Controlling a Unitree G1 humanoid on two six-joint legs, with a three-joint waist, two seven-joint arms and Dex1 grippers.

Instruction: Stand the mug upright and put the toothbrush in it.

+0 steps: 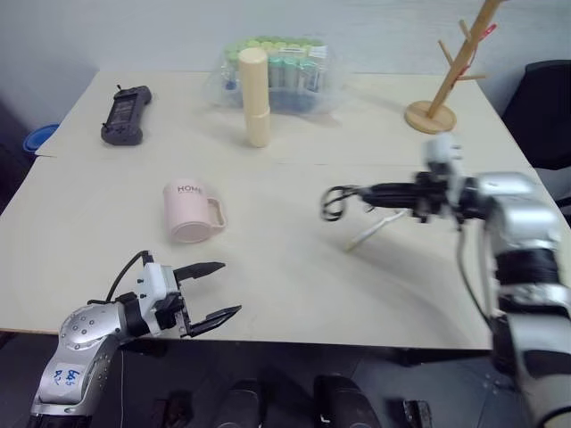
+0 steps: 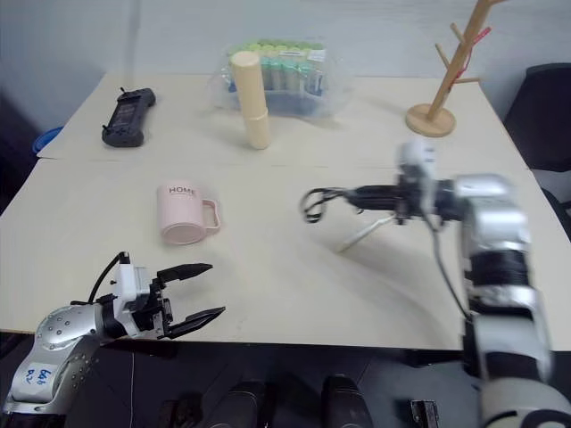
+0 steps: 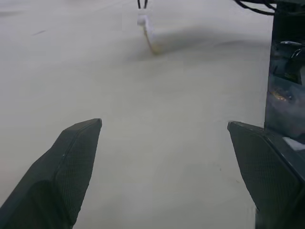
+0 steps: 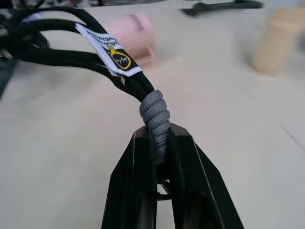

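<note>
The pale pink mug (image 1: 189, 214) marked "HOME" lies on its side at the table's left centre, base toward me and handle to the right. My right gripper (image 1: 368, 191) hovers over the table's right half, pointing left. It is shut on the grey-wrapped end of a black looped cord (image 4: 155, 114), whose loop (image 1: 335, 203) sticks out past the fingertips. Just below, the white toothbrush (image 1: 375, 230) slants with its lower end on the table; it seems to hang from the cord. My left gripper (image 1: 219, 290) stands open and empty near the front edge, below the mug.
At the back stand a tall cream cylinder (image 1: 255, 96), a clear bag of green-capped bottles (image 1: 294, 71) and a wooden mug tree (image 1: 440, 94). A black controller (image 1: 125, 114) lies back left. A dark chair (image 1: 546, 107) stands beyond the right edge.
</note>
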